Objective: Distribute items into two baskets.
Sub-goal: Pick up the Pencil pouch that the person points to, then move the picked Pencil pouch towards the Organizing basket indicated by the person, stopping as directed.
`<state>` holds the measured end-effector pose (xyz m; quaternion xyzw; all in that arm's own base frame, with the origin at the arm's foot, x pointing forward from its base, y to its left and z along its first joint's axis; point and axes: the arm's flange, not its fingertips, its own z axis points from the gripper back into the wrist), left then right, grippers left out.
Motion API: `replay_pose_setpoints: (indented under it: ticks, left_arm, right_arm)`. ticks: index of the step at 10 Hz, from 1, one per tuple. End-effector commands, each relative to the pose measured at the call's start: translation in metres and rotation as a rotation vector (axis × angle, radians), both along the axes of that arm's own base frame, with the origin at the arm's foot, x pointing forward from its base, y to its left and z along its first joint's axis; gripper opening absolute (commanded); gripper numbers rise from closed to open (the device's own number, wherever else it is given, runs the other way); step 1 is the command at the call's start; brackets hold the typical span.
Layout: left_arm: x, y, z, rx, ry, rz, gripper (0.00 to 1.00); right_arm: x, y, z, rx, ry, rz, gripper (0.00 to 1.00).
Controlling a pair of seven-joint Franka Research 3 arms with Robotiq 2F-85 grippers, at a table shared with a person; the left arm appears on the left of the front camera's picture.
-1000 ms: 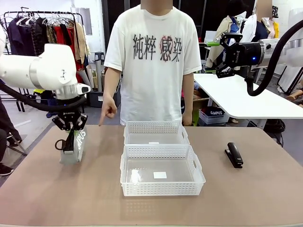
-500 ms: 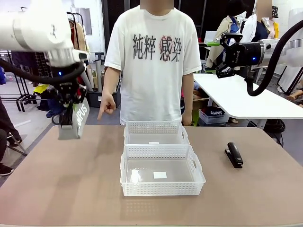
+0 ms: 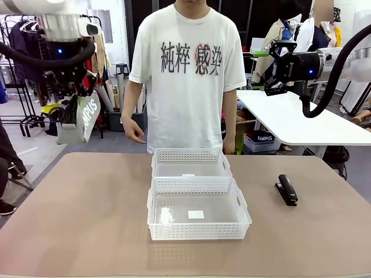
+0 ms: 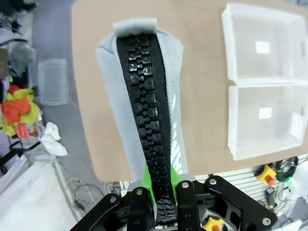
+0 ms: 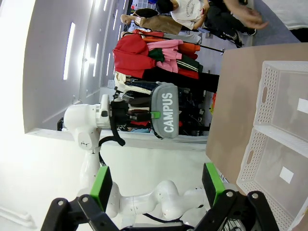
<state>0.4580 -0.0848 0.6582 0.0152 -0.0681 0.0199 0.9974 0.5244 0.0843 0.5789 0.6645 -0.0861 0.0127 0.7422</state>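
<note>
End effector (image 4: 163, 192) gripping pouch (image 4: 144, 86) — baskets (image 4: 264, 77) beyond

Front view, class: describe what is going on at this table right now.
The left gripper is shut on the grey pouch, holding it by its zipper edge high up at the left side of the table. The right gripper hangs open, raised at the right. The black stapler lies on the table, right of the near basket and far basket, both without items. A person stands at the far side.
</note>
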Motion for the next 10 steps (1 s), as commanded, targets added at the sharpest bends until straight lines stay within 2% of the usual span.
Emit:
replay_pose_setpoints:
  ticks: [1,3,5,10]
  left_arm:
    - [-0.003,0.001,0.033,-0.003,-0.030,0.016,0.00]
    - [-0.012,0.004,0.057,-0.005,-0.067,0.035,0.00]
    - [-0.019,0.005,0.068,-0.003,-0.092,0.018,0.00]
    - [-0.016,0.003,0.067,-0.013,-0.085,0.006,0.00]
  right_arm:
    - [0.000,0.000,0.002,0.001,-0.003,0.000,1.00]
    - [0.000,0.000,0.002,0.001,-0.003,0.000,1.00]
    - [0.000,0.000,0.002,0.001,-0.003,0.000,1.00]
    - [0.000,0.000,0.002,0.001,-0.003,0.000,1.00]
